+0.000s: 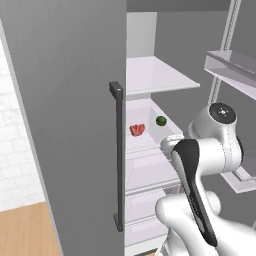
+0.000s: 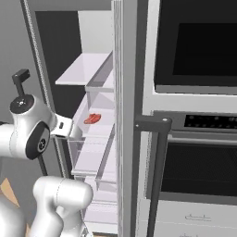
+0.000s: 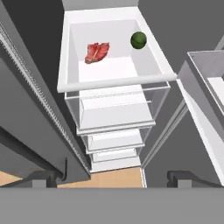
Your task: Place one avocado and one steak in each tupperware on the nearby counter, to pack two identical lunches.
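The two-finger dark-tipped gripper is hanging released, jaws spread wide and gripping nothing, in front of the open refrigerator. Below it, the flat red streaked steak and the round green avocado are lying apart in the white upper fridge drawer. Packing is probably not yet started: both items are awaiting pickup.

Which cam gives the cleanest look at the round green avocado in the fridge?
The hand view: the round green avocado sits unobstructed at the back right of the white fridge drawer, beside the flat red steak. The left base view shows it small and distant. In the right base view I can make out the steak but no avocado.
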